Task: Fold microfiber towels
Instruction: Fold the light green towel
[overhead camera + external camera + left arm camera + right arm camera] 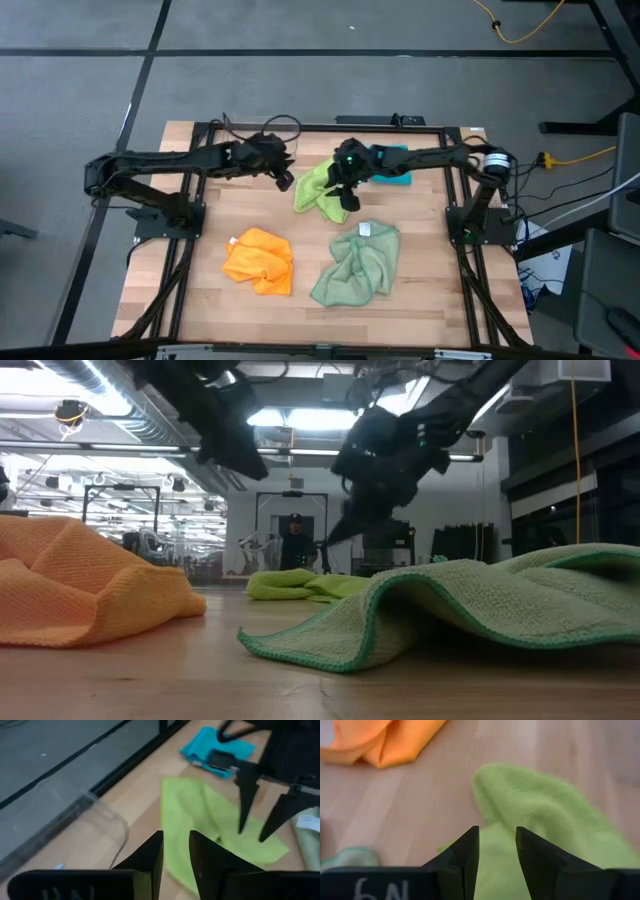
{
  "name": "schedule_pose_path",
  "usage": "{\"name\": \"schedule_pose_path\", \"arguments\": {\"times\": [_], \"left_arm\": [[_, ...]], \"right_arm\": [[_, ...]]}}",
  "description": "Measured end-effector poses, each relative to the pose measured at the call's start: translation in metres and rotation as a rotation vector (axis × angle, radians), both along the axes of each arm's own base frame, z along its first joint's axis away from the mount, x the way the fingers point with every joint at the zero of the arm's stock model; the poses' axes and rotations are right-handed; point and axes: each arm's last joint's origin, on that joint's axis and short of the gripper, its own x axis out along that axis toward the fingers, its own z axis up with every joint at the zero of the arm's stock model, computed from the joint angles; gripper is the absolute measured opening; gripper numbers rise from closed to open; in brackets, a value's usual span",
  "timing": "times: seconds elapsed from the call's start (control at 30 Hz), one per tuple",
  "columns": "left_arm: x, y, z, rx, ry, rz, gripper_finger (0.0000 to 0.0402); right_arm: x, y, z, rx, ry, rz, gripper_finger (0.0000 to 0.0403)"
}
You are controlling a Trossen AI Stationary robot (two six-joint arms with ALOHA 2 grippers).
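A lime green towel (316,190) lies crumpled on the wooden table toward the far middle. My right gripper (350,203) hovers open just above its right part (545,805), fingers slanting down. My left gripper (285,181) hangs open above the table at the towel's left side (200,815), higher up. A teal towel (398,166) lies at the far right, partly hidden under my right arm. An orange towel (258,262) and a pale sage green towel (358,262) lie rumpled near the front.
A clear plastic bin (102,817) stands near the table's far edge, close to my left gripper. A black frame (190,200) runs around the table top. Bare wood shows between the lime towel and the two front towels.
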Motion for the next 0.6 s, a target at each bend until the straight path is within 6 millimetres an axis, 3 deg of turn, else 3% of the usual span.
{"name": "schedule_pose_path", "arguments": {"times": [0.13, 0.27, 0.6], "left_arm": [[-0.005, 0.004, -0.002, 0.007, -0.033, 0.016, 0.0085], [-0.005, 0.006, -0.001, 0.01, -0.048, 0.02, 0.0085], [-0.005, 0.007, -0.001, 0.024, -0.03, 0.005, 0.0085]], "right_arm": [[0.014, -0.004, -0.021, 0.015, 0.058, 0.003, 0.0131], [0.023, -0.007, -0.026, 0.004, 0.058, -0.005, 0.0131], [0.013, -0.005, -0.036, -0.001, 0.189, 0.023, 0.0131]]}}
